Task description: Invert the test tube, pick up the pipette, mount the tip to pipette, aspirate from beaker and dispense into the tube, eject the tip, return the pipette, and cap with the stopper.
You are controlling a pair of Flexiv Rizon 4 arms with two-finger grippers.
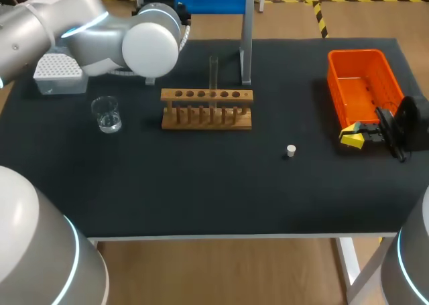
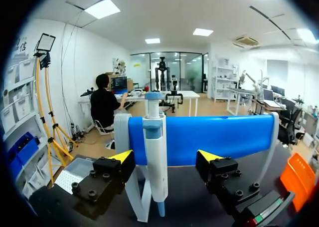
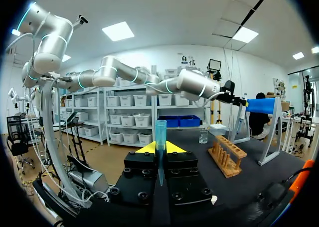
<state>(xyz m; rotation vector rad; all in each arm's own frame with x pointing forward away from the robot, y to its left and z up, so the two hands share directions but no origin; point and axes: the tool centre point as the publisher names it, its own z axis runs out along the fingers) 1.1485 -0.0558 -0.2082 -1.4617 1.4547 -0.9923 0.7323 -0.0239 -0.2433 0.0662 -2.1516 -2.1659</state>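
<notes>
Pipette point(image 2: 155, 157) is hanging upright on its blue stand point(image 2: 224, 137), and only the left wrist view is letting us see this closely. Our left tool point(image 2: 165, 157) is standing wide open with one yellow-tipped finger to each side of the pipette's body, neither one touching it, and it is holding nothing. In the head view the left arm point(image 1: 100, 37) is stretching in to the back of the tabletop point(image 1: 201, 184), but its big joint is hiding both tool and pipette there, so only the stand's blue bar is showing past it.

The head view is giving us what the wrist views are not. The test tube point(image 1: 214, 70) is standing upright in the wooden rack point(image 1: 206, 110), well apart from both tools. The beaker point(image 1: 106, 114) is sitting to the rack's left, near the tip box point(image 1: 57, 70). The stopper point(image 1: 290, 150) is lying alone between the rack and our right tool point(image 1: 352, 137), which is sitting just beside the near corner of the orange bin point(image 1: 362, 84).

The right wrist view is showing that tool with its yellow tips pressed together. A slim blue translucent piece point(image 3: 160, 132) is standing at their seam, and we are not able to tell what it is or whether the fingers are pinching it
</notes>
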